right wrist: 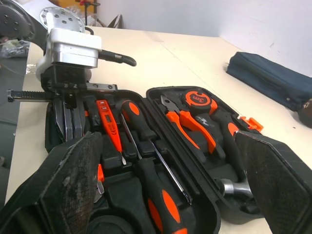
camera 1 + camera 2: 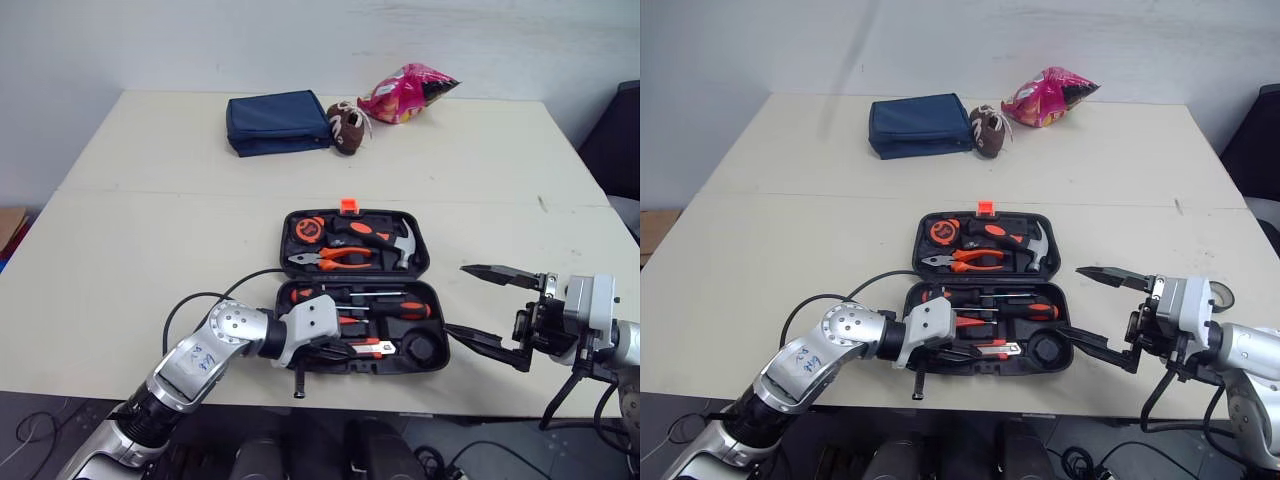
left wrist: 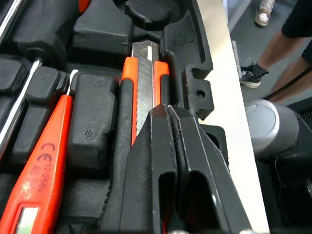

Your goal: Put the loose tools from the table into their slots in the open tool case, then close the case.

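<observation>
The black tool case (image 2: 284,238) lies open in the middle of the table near its front edge. In its slots are a tape measure (image 2: 307,229), pliers (image 2: 335,258), a hammer (image 2: 388,240) and screwdrivers (image 2: 385,309). An orange and silver utility knife (image 2: 375,348) lies in the front slot. My left gripper (image 2: 342,345) is shut, its tips resting on top of that knife (image 3: 146,73) beside an orange tester (image 3: 39,165). My right gripper (image 2: 457,298) hangs open just off the case's right side, nothing between its fingers (image 1: 73,185).
At the back of the table are a blue pouch (image 2: 278,122), a small brown shoe and a pink snack bag (image 2: 405,92). A person's legs (image 3: 273,48) stand beyond the table's front edge. Bare tabletop stretches left and right of the case.
</observation>
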